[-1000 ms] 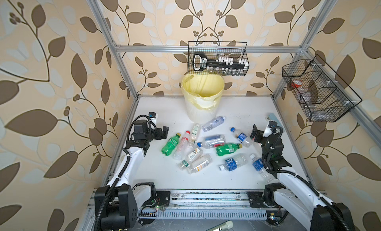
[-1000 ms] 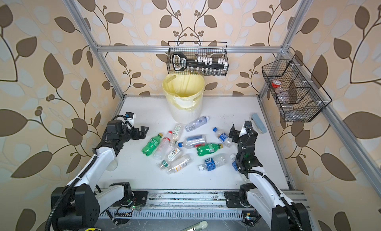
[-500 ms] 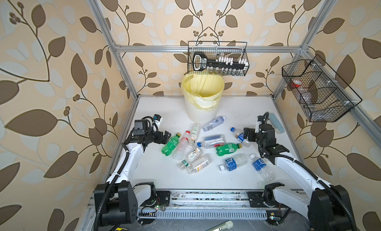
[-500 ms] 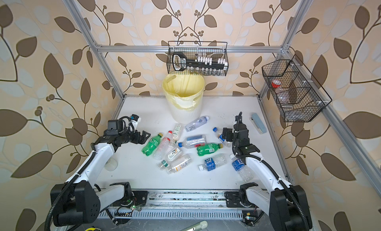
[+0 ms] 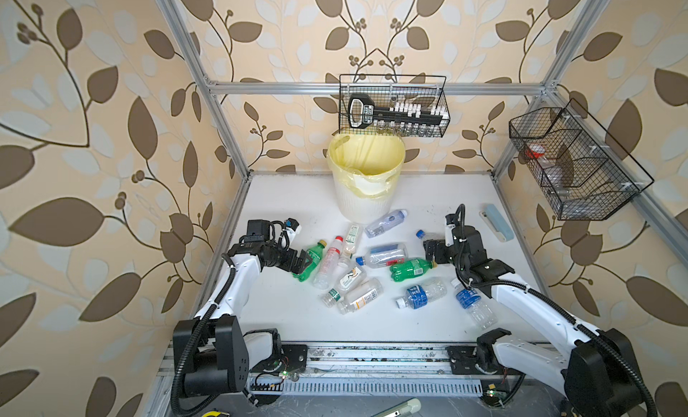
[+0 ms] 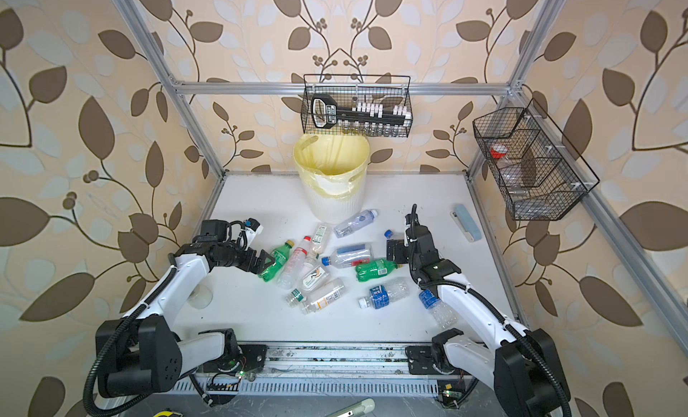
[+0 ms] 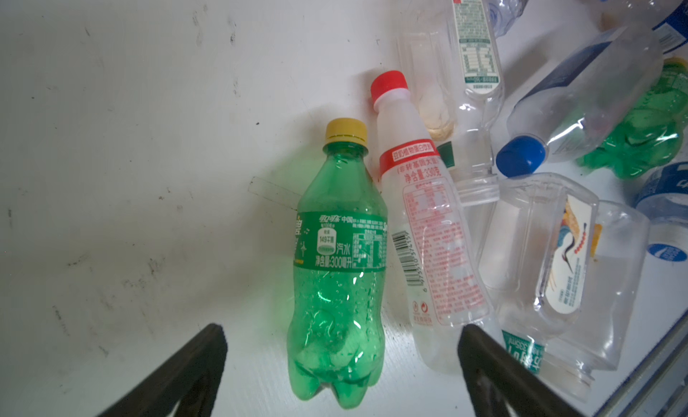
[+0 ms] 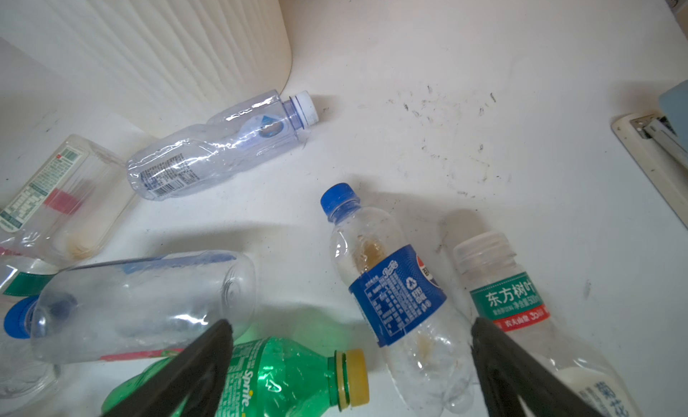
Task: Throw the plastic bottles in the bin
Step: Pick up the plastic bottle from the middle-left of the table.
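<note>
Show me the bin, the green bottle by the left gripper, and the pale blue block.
bin [image 5: 357, 208]: a top view, ribbed wall.
green bottle [image 7: 338, 243]: left wrist view, label.
pale blue block [image 5: 500, 223]: a top view, upper face.

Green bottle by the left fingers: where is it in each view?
Top view: green bottle, pile's left edge.
Top view: same spot.
Left wrist: centre of frame.
Right wrist: absent; there it's a second green bottle.
Landmark: red-capped bottle alongside it.

Clad in glossy white shells along the slim left arm [image 5: 242, 275] and right arm [image 5: 528, 301], jointed in black; trailing black ribbed cables [image 5: 174, 378]; tipped with black wedge-shaped fingers [image 7: 186, 374].
</note>
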You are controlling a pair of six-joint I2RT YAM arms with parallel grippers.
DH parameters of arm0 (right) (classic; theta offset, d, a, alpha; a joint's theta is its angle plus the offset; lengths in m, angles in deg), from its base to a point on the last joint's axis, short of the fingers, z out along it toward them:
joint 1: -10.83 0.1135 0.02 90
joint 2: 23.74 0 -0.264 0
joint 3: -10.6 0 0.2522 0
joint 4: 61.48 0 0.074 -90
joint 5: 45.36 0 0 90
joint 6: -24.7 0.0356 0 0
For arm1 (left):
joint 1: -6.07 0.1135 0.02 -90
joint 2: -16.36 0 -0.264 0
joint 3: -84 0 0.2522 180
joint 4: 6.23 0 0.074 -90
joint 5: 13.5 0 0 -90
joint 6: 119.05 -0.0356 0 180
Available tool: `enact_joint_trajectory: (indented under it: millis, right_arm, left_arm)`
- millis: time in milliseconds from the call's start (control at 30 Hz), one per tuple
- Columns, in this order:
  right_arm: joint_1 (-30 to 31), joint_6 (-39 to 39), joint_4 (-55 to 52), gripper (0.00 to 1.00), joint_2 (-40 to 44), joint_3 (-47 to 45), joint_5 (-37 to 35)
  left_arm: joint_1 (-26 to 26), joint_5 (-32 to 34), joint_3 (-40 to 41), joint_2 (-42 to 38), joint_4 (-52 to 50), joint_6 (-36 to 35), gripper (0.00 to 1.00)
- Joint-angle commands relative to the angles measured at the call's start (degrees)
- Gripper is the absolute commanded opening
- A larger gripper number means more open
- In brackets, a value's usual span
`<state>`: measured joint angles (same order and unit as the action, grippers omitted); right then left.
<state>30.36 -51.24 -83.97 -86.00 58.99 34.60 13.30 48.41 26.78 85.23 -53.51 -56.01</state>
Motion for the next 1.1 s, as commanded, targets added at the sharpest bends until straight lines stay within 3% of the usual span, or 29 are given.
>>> enact_joint_trajectory:
  millis: [0,467,733,1067]
  right_arm:
    - [0.59,1.12,-2.8,1.0,1.82,1.8,-1.58]
    - [0.86,3.79,-4.92,1.0,6.04,0.69,-0.94]
    - [0.87,5.73,-5.58,1.0,7.8,0.63,-2.35]
    - [0.86,7.82,-4.73,1.0,10.43,-1.14,-2.88]
  left_arm:
    - [0.38,-0.54,-2.19,1.04,-3.23,-3.58,0.99]
    - [-1.09,6.47,-7.07,8.06,-6.83,-3.6,0.99]
    - [-5.22,8.69,-7.43,10.24,-7.0,-3.14,0.99]
    - [-6.54,11.26,-9.53,17.05,-5.69,-0.26,0.88]
